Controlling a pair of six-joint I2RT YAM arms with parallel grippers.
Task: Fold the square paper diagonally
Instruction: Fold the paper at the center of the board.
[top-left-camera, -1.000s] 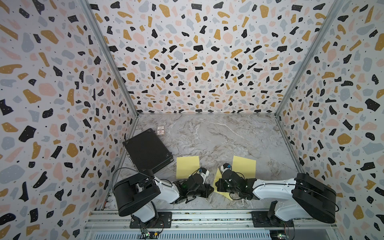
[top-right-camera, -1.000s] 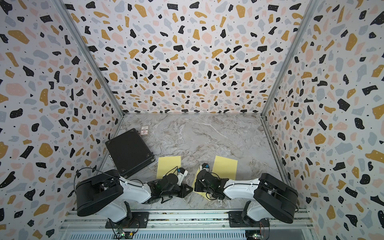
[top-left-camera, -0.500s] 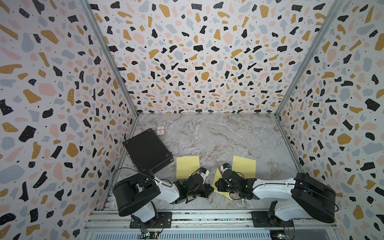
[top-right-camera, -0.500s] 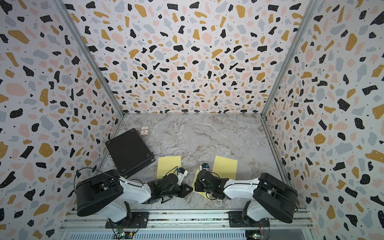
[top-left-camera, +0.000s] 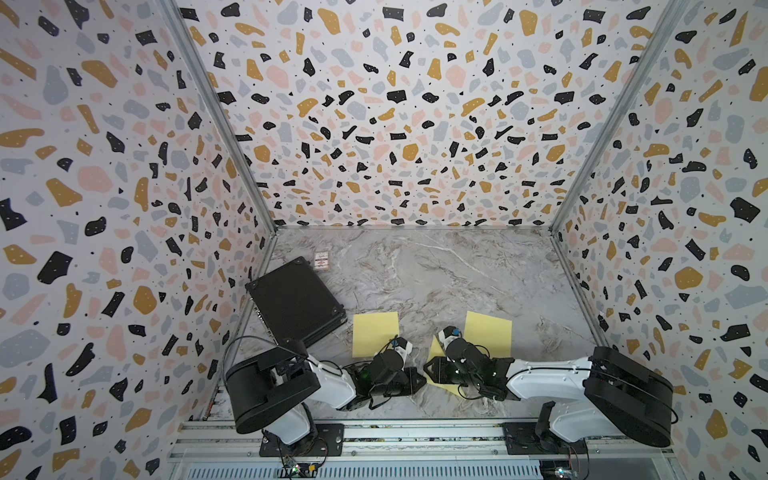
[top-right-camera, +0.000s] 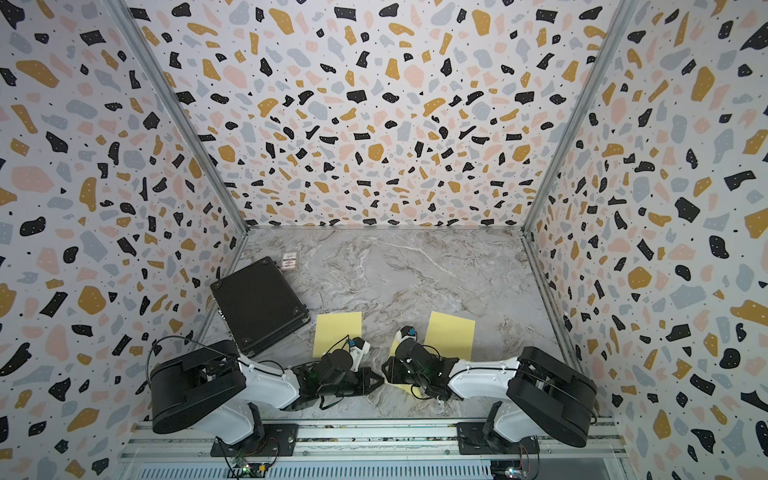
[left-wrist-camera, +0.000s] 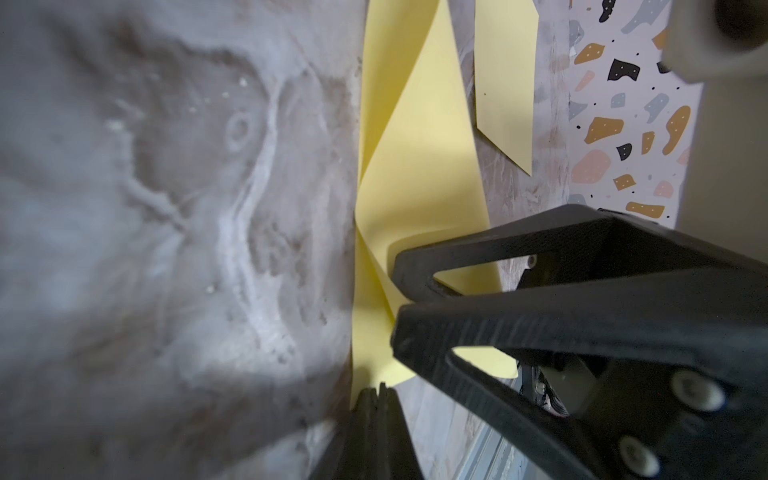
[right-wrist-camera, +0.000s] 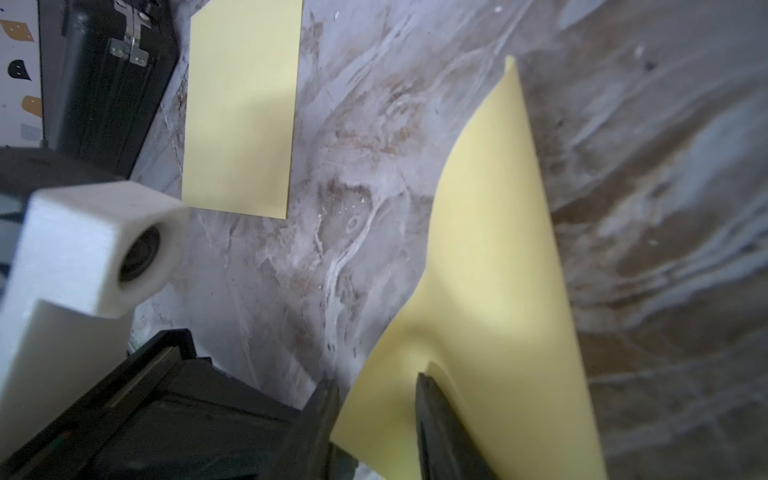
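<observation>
Curling between the right gripper (right-wrist-camera: 376, 409)'s parted jaws, the yellow paper (right-wrist-camera: 490, 257).

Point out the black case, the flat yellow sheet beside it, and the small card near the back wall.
black case (top-left-camera: 296, 305): in a top view, middle of its lid.
flat yellow sheet (top-left-camera: 373, 332): in a top view, its bare centre.
small card (top-right-camera: 290, 260): in a top view, centre of its face.

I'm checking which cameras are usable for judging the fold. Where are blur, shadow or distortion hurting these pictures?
Left wrist view: marble tabletop is soft and out of focus, darkening near the left gripper; the bent yellow paper is sharper. Right wrist view: the paper carries a shadow band, and the right gripper is dim. Both top views: sharp, evenly lit, but wide-angle walls splay outward.
</observation>
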